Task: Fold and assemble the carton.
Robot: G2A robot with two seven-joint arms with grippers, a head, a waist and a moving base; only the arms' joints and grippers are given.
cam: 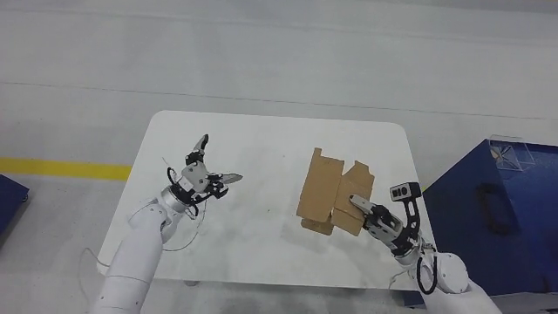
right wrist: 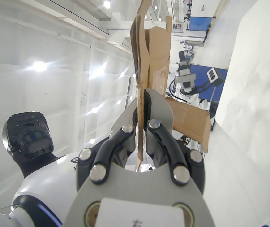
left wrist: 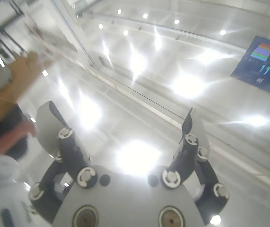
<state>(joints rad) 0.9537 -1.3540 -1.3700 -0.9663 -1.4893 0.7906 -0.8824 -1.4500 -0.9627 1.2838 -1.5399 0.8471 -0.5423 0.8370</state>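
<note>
- The carton (cam: 331,190) is a flat piece of brown cardboard. It is held up in the air above the right side of the white worktop (cam: 261,139), closer to the near edge. It is not folded into a box yet.
- The right gripper (cam: 355,201) is at the carton's near right corner. Its fingers (right wrist: 157,106) are squeezed tight on one thin edge of the cardboard.
- The left gripper (cam: 220,159) is over the left side of the worktop, well apart from the carton. Its fingers are spread wide and hold nothing.
- I think the carton is very light, so one gripper can lift it.
- The big panels look stiff, but the cardboard should bend easily along its fold lines. The small flaps at the ends look floppy.
- It may wobble or swing when held by just one corner. A hard squeeze could dent it or tear a flap.
- A good place to grab is the edge of a big panel, close to a fold line. The free gripper could take the far left side to help.
</note>
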